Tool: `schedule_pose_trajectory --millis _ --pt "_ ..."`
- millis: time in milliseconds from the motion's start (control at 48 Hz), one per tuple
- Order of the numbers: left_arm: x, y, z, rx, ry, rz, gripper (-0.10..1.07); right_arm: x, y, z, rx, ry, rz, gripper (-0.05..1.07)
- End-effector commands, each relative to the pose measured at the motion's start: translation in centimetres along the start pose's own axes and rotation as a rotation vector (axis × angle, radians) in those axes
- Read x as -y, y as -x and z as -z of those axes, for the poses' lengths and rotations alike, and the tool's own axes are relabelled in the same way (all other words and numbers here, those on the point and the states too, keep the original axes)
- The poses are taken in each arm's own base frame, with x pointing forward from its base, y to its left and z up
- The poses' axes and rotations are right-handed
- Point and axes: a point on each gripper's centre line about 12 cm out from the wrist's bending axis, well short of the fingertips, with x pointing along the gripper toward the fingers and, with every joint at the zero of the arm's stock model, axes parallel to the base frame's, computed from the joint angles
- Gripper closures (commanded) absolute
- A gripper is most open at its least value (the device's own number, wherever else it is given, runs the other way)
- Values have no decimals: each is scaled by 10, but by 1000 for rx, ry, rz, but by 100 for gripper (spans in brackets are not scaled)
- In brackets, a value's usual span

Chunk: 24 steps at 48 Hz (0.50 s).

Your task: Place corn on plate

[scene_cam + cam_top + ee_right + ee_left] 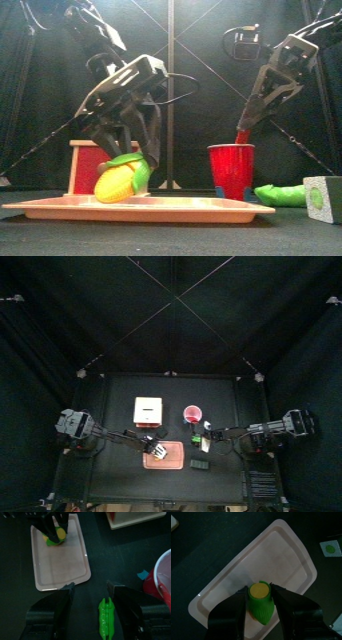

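My left end effector is closed on the corn, a yellow cob with a green husk, gripping it by the husk sides. The corn hangs over the pink plate, low above its surface; I cannot tell if it touches. From above, the plate lies near the front middle of the bench, with my left arm reaching in over it. My right end effector is open and holds nothing, its jaws spread above a green pea pod lying on the bench just beside the plate. A red cup stands beside the plate, a white box with an orange patch sits further back, and a grey block with a green dot stands at the right
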Motion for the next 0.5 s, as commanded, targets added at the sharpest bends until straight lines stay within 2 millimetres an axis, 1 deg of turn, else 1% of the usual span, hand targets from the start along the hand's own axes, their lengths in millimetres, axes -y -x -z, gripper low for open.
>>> schedule_pose_trajectory --millis 0,292,375,479 --pt "9 6 -8 21 6 34 33 -3 6 -11 41 0 -13 15" --pt "12 7 -9 26 4 52 13 -3 6 -10 39 0 -13 15" --pt "14 7 -9 31 1 67 9 -3 6 -11 41 1 -13 15" --pt "15 7 -11 38 -2 79 7 -3 6 -11 41 1 -13 15"
